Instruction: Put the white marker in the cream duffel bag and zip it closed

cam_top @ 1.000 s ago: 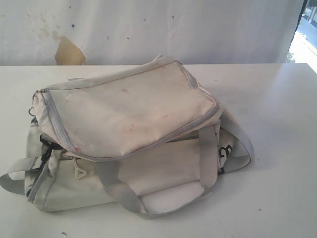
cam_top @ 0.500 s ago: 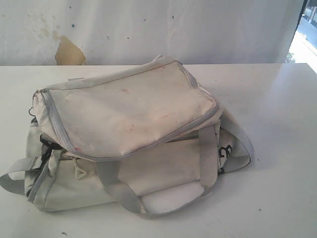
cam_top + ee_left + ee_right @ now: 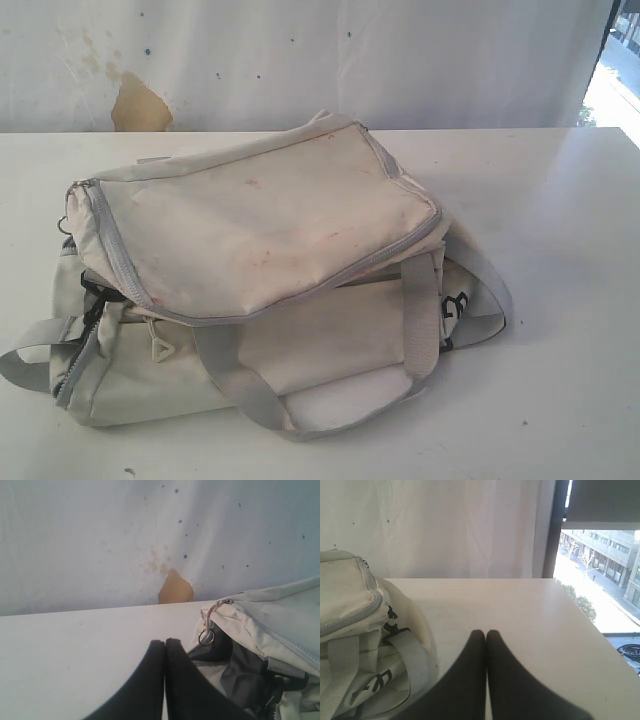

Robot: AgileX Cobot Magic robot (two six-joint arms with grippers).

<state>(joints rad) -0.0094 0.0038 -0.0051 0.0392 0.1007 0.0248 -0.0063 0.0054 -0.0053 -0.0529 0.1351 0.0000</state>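
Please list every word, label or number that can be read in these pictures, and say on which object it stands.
No text here can be read with certainty.
On the end of the cream duffel bag: black print, creased and partly hidden by a strap, not readable.

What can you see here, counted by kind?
Bag: 1
Grippers: 2, left gripper and right gripper
Table: 1
Marker: 0 in view
Total: 4

A white table (image 3: 560, 200) meets a stained white backdrop (image 3: 250, 60), possibly cloth, beside a bright window (image 3: 600, 575).
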